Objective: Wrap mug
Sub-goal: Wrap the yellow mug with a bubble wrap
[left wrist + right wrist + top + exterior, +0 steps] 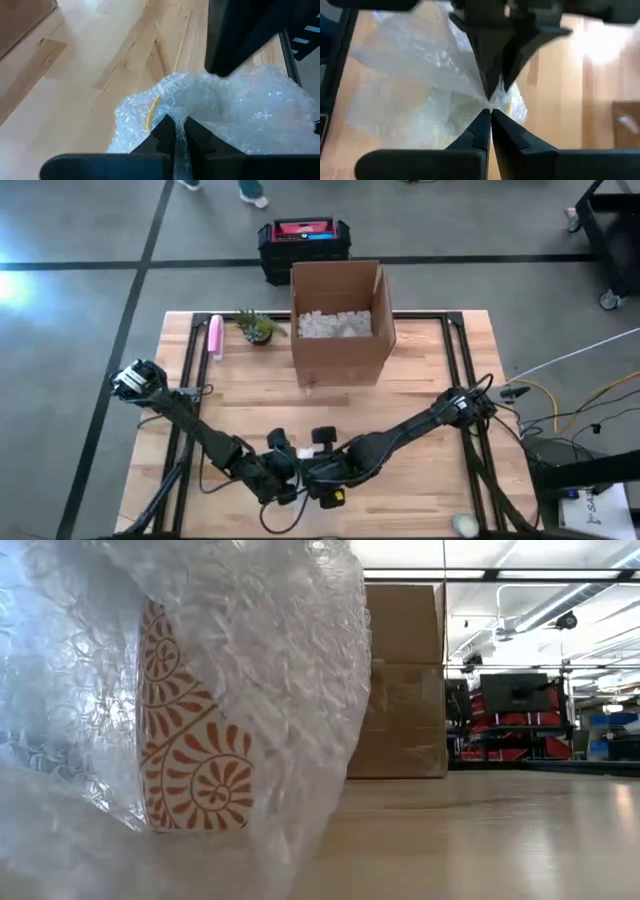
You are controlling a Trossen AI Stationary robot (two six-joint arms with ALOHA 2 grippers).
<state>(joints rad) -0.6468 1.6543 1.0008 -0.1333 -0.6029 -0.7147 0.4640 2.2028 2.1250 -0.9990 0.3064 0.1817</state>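
1. Right, both arms meet at the near edge of the light wooden slatted table (420,370), approx centre. Your left gripper (176,131) has its jaws closed tight on a fold of the clear bubble wrap sheet (240,115); you can see film pinched up between the fingers.
2. Your right gripper (489,116) is likewise clamped shut on a gathered point of the same wrap, directly opposite the other claw. My read: you're holding two edges together over the top so the wrap stays closed.
3. The cream ceramic mug with orange swirl pattern (195,730) sits upright inside the wrap, close to the low cam, on the table's near side. Film covers most of it; one patterned side shows through a gap.
4. So the wrap looks mostly done, but that gap prob needs covering.
5. Table: an open brown cardboard box (338,320) w/ white packing fill stands at the far side, a small green potted plant (258,328) and a pink stick-like item (215,337) to its left.
6. Room: grey concrete floor, a black crate with red top (303,242) beyond the table, loose cables at right. Someone's feet show at the top edge.
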